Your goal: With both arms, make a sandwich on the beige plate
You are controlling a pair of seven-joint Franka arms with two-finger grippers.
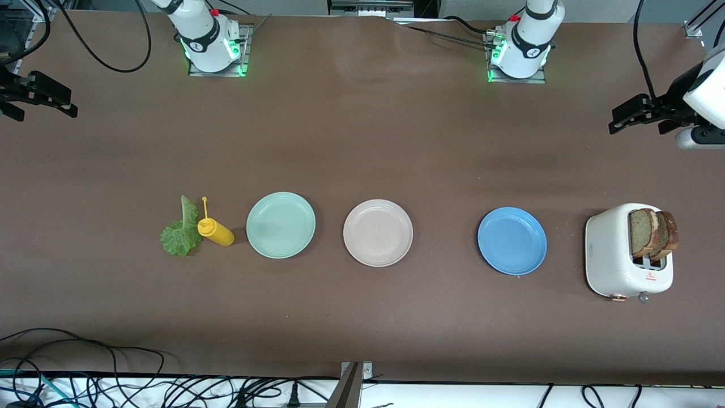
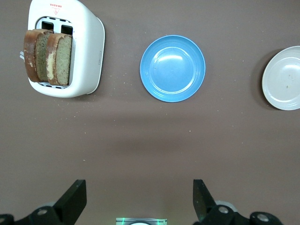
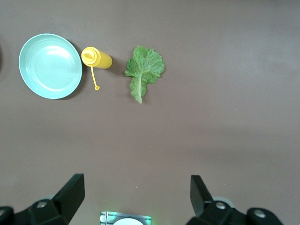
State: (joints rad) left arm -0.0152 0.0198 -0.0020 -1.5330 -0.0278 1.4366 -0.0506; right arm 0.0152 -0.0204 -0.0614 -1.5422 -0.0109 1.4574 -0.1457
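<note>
Front view: nothing is assembled yet. The beige plate [image 1: 378,233] lies bare at mid-table, between the green plate [image 1: 281,225] and the blue plate [image 1: 512,241]. Both bread slices [image 1: 652,233] stand upright in the toaster [image 1: 614,258] at the left arm's end of the table, their flat faces turned along the table's length. The lettuce leaf [image 1: 182,232] lies flat at the right arm's end, beside the yellow squeeze bottle [image 1: 215,232].

The left gripper [image 1: 630,116] hangs raised at the table's edge, fingers spread and empty; the left wrist view confirms open jaws, with the toaster off to one side, not beneath them. The right gripper [image 1: 42,97] hangs likewise spread and empty at its own end.

Judgement: bread falls to the left arm, lettuce to the right; each item lies nearer the front camera than its gripper
</note>
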